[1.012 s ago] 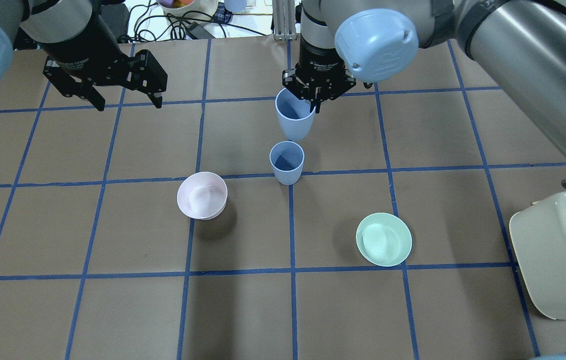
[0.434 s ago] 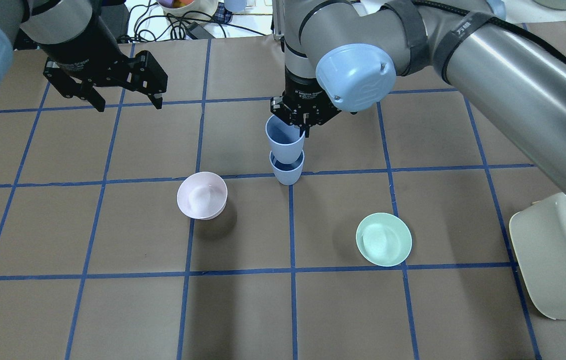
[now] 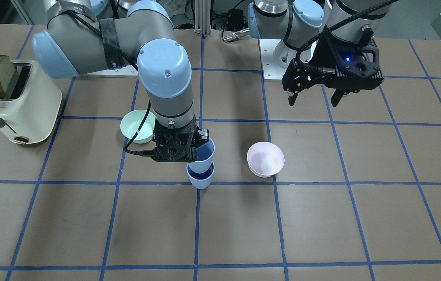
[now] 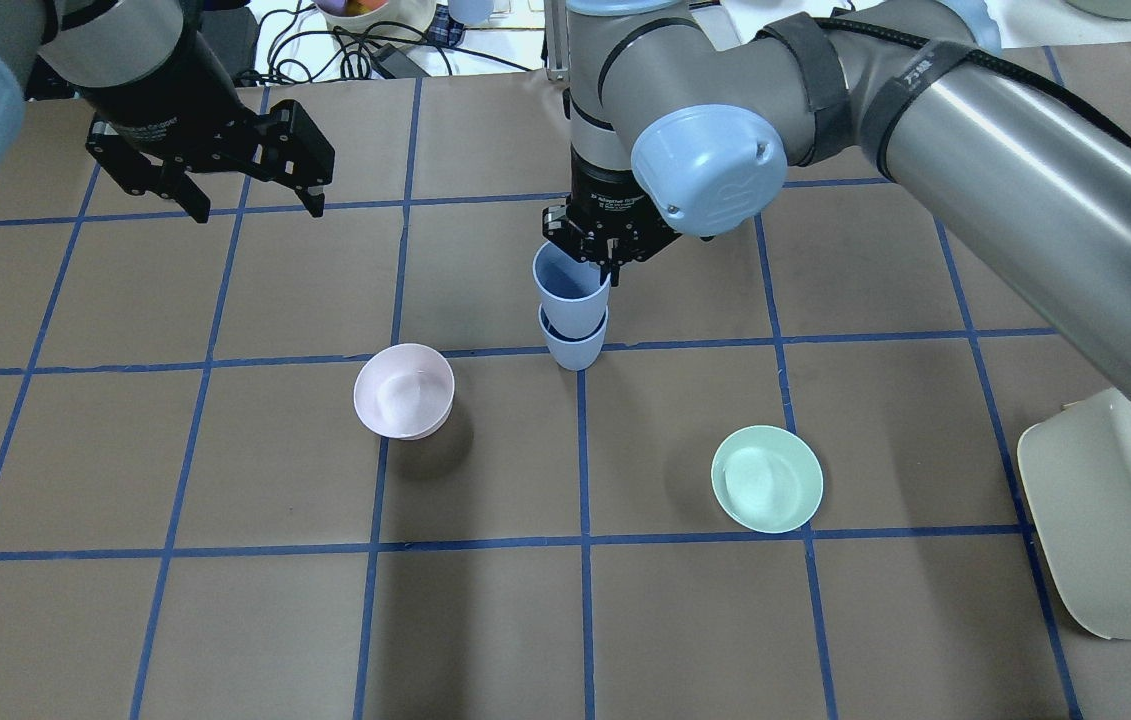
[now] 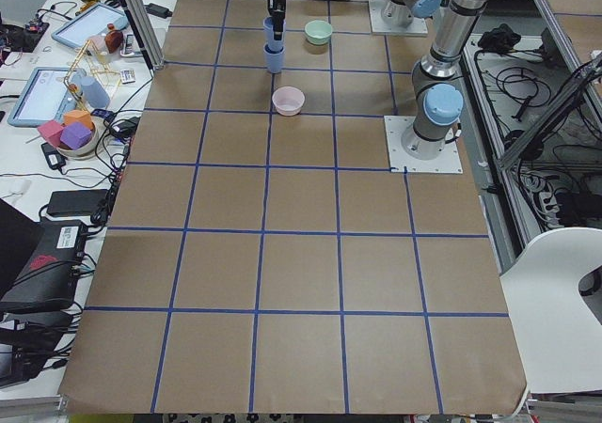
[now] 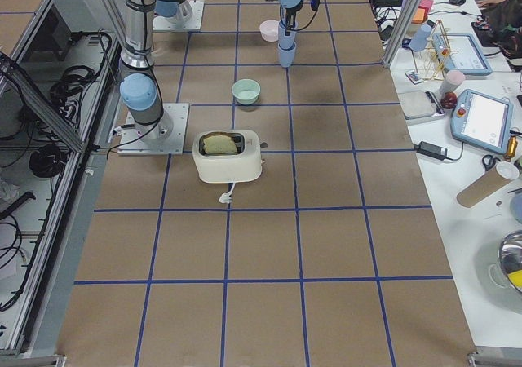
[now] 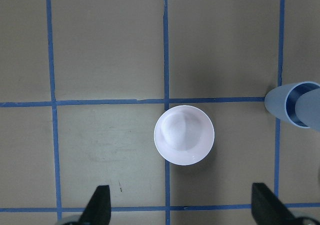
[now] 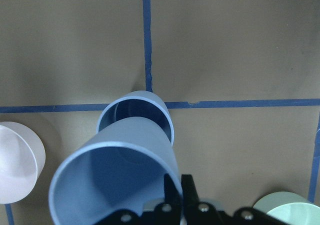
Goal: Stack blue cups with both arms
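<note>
One blue cup (image 4: 575, 350) stands on the table near the middle. My right gripper (image 4: 610, 262) is shut on the rim of the second blue cup (image 4: 570, 290) and holds it upright with its base inside the standing cup's mouth. The right wrist view shows the held cup (image 8: 125, 155) over the lower cup (image 8: 160, 112), with the fingers (image 8: 185, 190) pinching its wall. The front view shows the upper cup (image 3: 204, 156) nested partway in the lower one (image 3: 201, 181). My left gripper (image 4: 258, 208) is open and empty, raised at the far left.
A pale pink bowl (image 4: 403, 390) sits left of the cups, below my left gripper (image 7: 182, 207). A mint-green bowl (image 4: 766, 478) sits at the near right. A cream toaster (image 4: 1105, 510) stands at the right edge, with a bread slice (image 3: 4, 76) in it.
My right gripper has moved the held cup toward me and down, from behind the standing cup into its mouth. The left arm has not moved.
</note>
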`<state>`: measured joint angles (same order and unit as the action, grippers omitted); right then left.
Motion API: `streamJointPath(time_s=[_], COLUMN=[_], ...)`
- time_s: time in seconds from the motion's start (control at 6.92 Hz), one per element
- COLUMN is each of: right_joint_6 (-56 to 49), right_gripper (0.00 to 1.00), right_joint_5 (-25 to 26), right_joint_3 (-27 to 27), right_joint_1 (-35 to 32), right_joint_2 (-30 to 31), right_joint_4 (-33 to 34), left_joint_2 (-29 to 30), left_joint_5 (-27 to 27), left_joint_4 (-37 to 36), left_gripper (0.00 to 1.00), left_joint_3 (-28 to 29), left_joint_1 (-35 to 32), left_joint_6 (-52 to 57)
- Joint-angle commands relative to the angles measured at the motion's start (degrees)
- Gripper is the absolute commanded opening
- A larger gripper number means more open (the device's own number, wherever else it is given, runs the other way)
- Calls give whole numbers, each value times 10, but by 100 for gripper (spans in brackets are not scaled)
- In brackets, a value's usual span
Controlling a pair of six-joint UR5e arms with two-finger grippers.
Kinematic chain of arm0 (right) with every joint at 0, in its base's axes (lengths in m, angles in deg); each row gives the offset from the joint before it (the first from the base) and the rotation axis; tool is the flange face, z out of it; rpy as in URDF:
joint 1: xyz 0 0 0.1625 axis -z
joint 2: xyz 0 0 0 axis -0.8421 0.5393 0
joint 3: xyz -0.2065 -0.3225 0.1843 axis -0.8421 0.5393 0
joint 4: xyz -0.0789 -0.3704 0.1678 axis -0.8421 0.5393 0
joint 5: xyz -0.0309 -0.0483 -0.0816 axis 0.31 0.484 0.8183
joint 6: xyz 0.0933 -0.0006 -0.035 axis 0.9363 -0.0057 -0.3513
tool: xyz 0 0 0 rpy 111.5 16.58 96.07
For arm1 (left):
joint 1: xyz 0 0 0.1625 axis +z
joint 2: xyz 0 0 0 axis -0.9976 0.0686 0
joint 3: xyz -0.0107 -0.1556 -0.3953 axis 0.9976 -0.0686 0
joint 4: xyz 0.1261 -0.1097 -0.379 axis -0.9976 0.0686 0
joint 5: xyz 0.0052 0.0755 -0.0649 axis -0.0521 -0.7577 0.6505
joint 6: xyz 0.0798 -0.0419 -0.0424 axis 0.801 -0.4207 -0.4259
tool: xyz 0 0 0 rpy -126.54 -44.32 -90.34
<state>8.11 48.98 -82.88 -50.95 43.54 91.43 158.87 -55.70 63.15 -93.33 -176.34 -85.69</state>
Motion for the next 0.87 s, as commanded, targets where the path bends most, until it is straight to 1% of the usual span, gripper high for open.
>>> streamJointPath(time_s=[0.0, 0.14, 0.29, 0.43, 0.58, 0.72], right_joint_6=[2, 1, -7, -28, -131, -220], right_gripper=[78, 93, 100, 100, 100, 100], right_joint_5=[-1, 3, 4, 5, 11, 21], right_joint_3=[-3, 4, 24, 45, 42, 35], right_joint_1=[6, 8, 29, 68, 105, 134], right_joint_2=[-5, -4, 0, 2, 14, 46], right_joint_4=[15, 33, 33, 3, -12, -43], left_joint_2=[0, -1, 0, -1, 0, 0], left_joint_5=[-1, -2, -3, -3, -3, -3], left_joint_4=[0, 0, -1, 0, -1, -1], left_gripper=[100, 100, 100, 100, 100, 100], left_joint_3=[-1, -1, -1, -1, 0, 0], left_joint_1=[1, 0, 0, 0, -1, 0], left_joint_6=[0, 0, 0, 0, 0, 0])
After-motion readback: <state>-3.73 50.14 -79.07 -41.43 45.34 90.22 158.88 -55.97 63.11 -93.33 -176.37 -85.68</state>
